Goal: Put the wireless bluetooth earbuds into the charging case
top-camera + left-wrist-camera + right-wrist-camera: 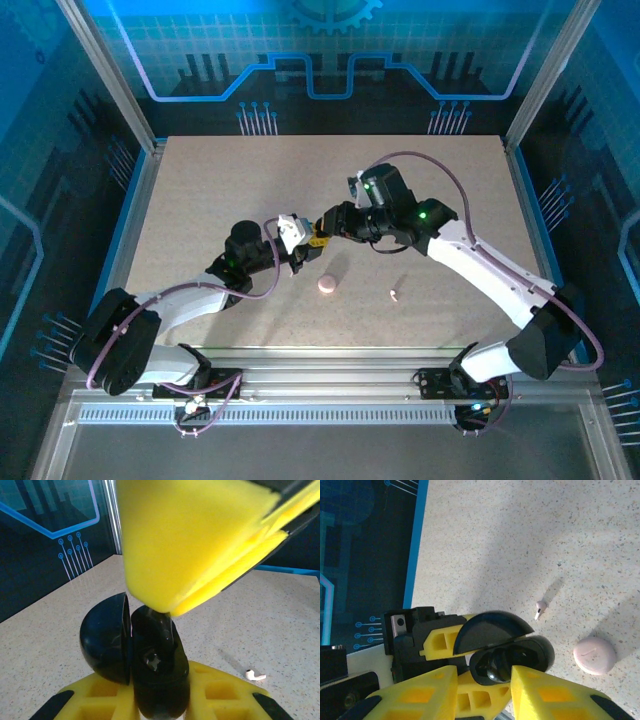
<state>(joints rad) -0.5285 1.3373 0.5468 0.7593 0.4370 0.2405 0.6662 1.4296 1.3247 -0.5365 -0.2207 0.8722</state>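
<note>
Nearest your arm bases, on the counter (200,200), lie a pink puck (327,286) and, to its right and left, two earbuds (394,294); the three are apart, not touching. The earbuds lie flat. In the right wrist view the left one's stem runs roughly the way that wrist's fingers point. Beyond these, mid-counter, both arms meet on a black hinged shell with moulded wells. You should take this as the charging case (160,672); its lid is swung open to one side. The left claw (303,248) is clamped across the base half and appears to hold it clear of the counter. The right claw (322,232) faces it from the opposite side, fingers drawn narrow, tips at the rim of the open base. You cannot tell whether they pinch the rim, something small, or nothing. The wells are too dark to tell whether an earbud sits inside. Judgement: the right loose earbud lies back toward the bases and to the right of the case, on the right arm's side. That makes the right arm the nearer one to fetch it while the left presents the case. Risk: a small, flat stem leaves little to pinch.
</note>
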